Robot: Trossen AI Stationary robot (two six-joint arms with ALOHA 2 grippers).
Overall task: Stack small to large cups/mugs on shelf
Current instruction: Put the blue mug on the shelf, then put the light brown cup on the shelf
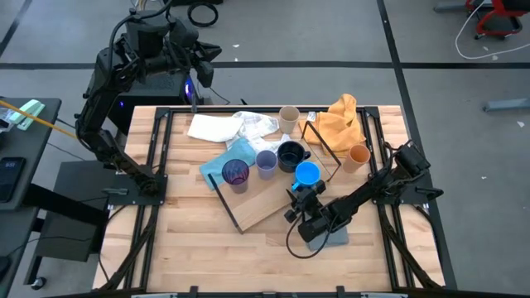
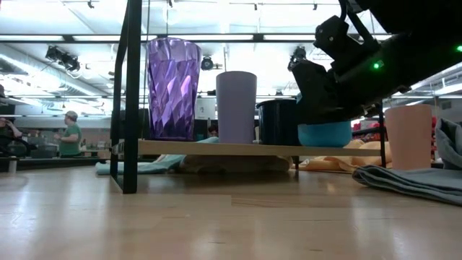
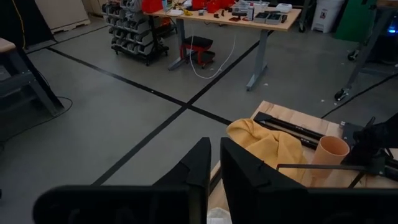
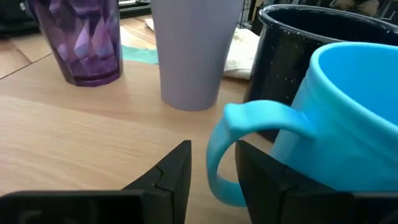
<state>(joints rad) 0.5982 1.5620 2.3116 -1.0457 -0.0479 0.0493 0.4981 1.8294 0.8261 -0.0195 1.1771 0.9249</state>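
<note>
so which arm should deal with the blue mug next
Right. Its hand is already at the blue mug on the shelf, fingers either side of the handle in its wrist view. The left hand is raised off behind the table's far edge, well away from the cups.

The left arm's two dark fingers (image 3: 214, 171) stood close together with a thin gap. Past them, a crumpled yellow-orange cloth (image 3: 268, 147) lay just beside a small orange cup (image 3: 328, 157).
</note>
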